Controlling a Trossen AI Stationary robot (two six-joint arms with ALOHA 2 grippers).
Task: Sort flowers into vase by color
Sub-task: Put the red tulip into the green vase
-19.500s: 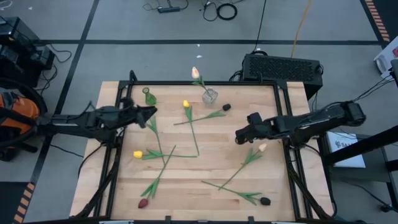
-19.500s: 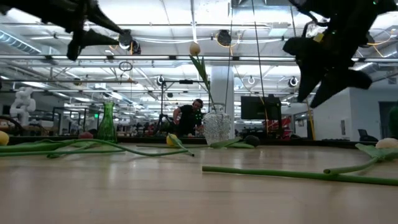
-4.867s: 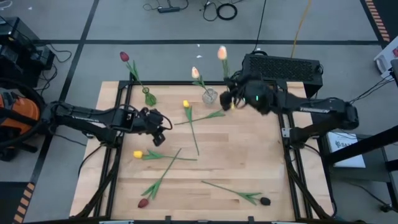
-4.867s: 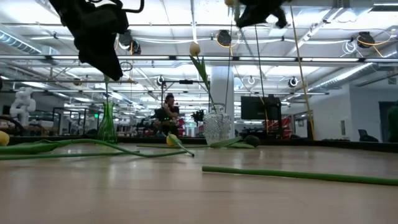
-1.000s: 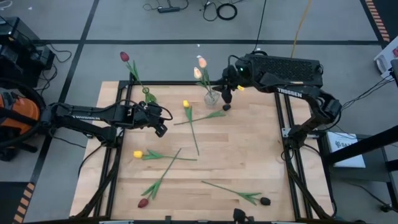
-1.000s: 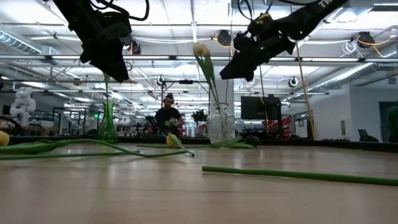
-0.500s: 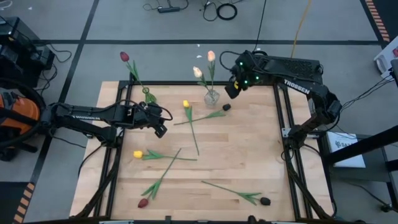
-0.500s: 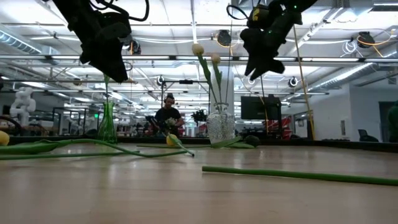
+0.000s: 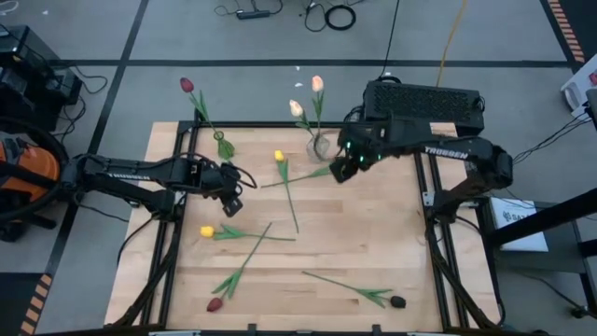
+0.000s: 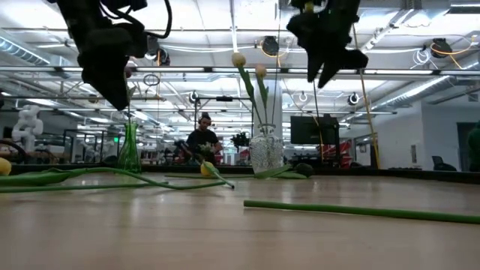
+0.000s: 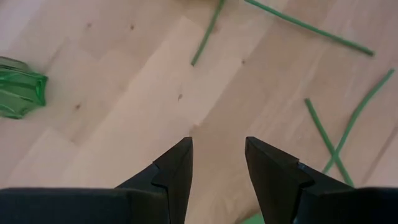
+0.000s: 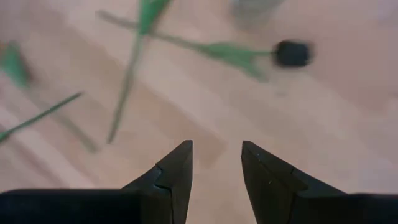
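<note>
Nearest the front edge of the tabletop (image 9: 373, 243) lie two dark-headed flowers, one with its head at front left (image 9: 215, 304), one at front right (image 9: 398, 301), well apart from both arms. Farther in, a yellow tulip (image 9: 207, 231) lies just below the left pincer (image 9: 230, 207), which hangs spread and empty; its stem runs rightward, crossed by another stem. The right pincer (image 9: 342, 172), also spread and empty, hovers just beside the dark tulip (image 12: 292, 53) lying by the clear vase (image 9: 318, 145), stem pointing away toward a second yellow tulip (image 9: 279, 156). At the back, the clear vase holds two pale tulips; the green vase (image 9: 224, 147) holds one red bloom.
</note>
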